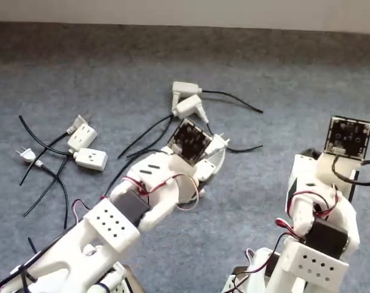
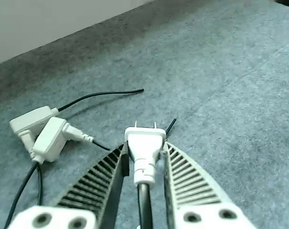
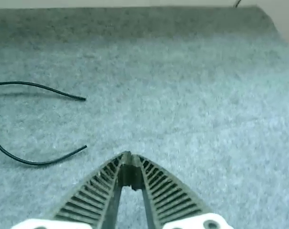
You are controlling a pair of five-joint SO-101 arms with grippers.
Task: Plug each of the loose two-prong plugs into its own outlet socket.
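My left gripper (image 2: 144, 152) is shut on a white two-prong plug (image 2: 144, 151), prongs pointing away from the wrist; in the high view that gripper (image 1: 214, 152) sits mid-carpet. Just beyond it lie two white plug-and-socket pieces (image 1: 187, 101) joined together, also seen as a pair (image 2: 39, 132) in the left wrist view, each trailing a black cord. At the far left lie two white outlet blocks (image 1: 86, 146) and a small loose plug (image 1: 27, 155). My right gripper (image 3: 130, 168) is shut with nothing in it, hovering over bare carpet; its arm (image 1: 322, 201) stands at the right.
Black cord ends (image 3: 44, 124) lie loose on the grey carpet (image 1: 282, 104) between the arms. More black cords (image 1: 47, 183) tangle around the left outlet blocks. A pale wall (image 1: 185, 12) borders the far edge.
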